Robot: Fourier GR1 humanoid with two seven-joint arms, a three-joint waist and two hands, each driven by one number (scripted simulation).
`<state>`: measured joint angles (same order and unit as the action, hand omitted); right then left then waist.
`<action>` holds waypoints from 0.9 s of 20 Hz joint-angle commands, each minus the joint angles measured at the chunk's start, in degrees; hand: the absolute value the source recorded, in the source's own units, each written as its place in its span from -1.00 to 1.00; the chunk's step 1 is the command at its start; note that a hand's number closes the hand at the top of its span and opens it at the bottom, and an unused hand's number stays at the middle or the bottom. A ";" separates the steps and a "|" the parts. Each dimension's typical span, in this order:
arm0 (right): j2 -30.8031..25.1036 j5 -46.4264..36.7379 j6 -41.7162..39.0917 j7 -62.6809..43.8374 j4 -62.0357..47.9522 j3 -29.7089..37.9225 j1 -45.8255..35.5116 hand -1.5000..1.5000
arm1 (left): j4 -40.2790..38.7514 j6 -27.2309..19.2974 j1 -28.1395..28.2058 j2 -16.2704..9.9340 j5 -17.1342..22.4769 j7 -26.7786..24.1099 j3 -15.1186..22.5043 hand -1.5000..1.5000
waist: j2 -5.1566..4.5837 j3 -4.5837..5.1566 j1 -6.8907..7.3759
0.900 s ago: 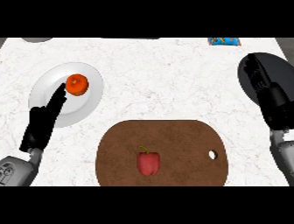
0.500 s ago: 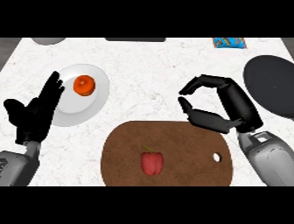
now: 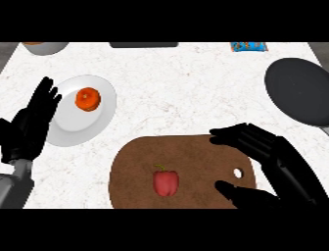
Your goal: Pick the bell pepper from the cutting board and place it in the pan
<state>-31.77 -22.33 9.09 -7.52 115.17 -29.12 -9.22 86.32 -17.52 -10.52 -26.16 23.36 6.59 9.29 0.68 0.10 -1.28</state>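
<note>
A red bell pepper (image 3: 166, 182) lies on the brown cutting board (image 3: 189, 157) near the front edge of the counter. My right hand (image 3: 279, 166) hovers over the board's right side, open with curved fingers, a short way right of the pepper and not touching it. The dark round pan (image 3: 305, 98) sits at the right, its handle pointing toward the front. My left hand (image 3: 30, 122) stays open, fingers up, at the left beside the white plate.
A white plate (image 3: 66, 122) with an orange fruit (image 3: 88, 99) lies at the left. A bowl (image 3: 44, 46), a dark object (image 3: 143, 44) and a blue packet (image 3: 248, 46) line the back edge.
My right hand has come from over the pan to the board's right side, lower and closer to the pepper. The left hand is still open beside the plate.
</note>
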 commanded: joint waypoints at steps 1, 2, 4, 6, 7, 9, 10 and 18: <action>-5.31 -8.00 -4.45 -6.15 8.31 -2.90 1.15 -1.00 | 3.99 -1.09 2.04 0.83 -1.41 -0.10 0.86 0.00 | -0.14 -0.03 0.76; -5.17 -8.57 -6.48 -7.13 7.18 -2.50 -1.34 -1.00 | 3.20 -2.51 -0.71 1.65 -1.87 2.52 1.14 0.00 | -0.38 -0.05 0.88; -5.27 -8.12 -11.18 -12.57 14.21 -2.66 -3.41 -1.00 | -1.63 0.68 -0.24 2.83 -1.45 -1.47 0.40 0.00 | -0.47 0.01 0.61; -0.02 -12.23 -14.54 -19.28 12.57 -8.16 -7.92 -1.00 | 3.03 0.37 1.09 2.18 -1.19 1.32 0.50 0.00 | -0.42 0.01 1.66; 0.50 -12.67 -17.09 -20.73 10.05 -8.68 -10.44 -1.00 | 2.45 -0.66 -0.63 2.84 -2.07 2.67 1.27 0.00 | -0.51 0.01 1.71; -0.01 -11.75 -22.72 -23.02 7.23 -9.13 -14.69 -1.00 | 0.01 1.59 -0.17 2.57 -1.02 0.67 0.10 0.00 | -0.67 0.08 1.93; 1.39 -13.88 -25.31 -27.66 7.76 -11.28 -17.73 -1.00 | 1.49 1.00 0.80 2.66 -1.43 0.23 0.35 0.00 | -0.48 0.16 2.39; 14.10 -10.11 -43.31 -41.59 -4.14 -16.56 -28.53 -1.00 | 5.37 1.09 2.60 2.92 -2.01 1.04 0.26 0.00 | -0.40 0.05 2.67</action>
<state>-22.58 -34.35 -25.92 -42.17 114.72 -43.45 -33.75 88.96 -16.66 -10.40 -23.45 21.39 8.06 9.49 0.13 0.17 1.08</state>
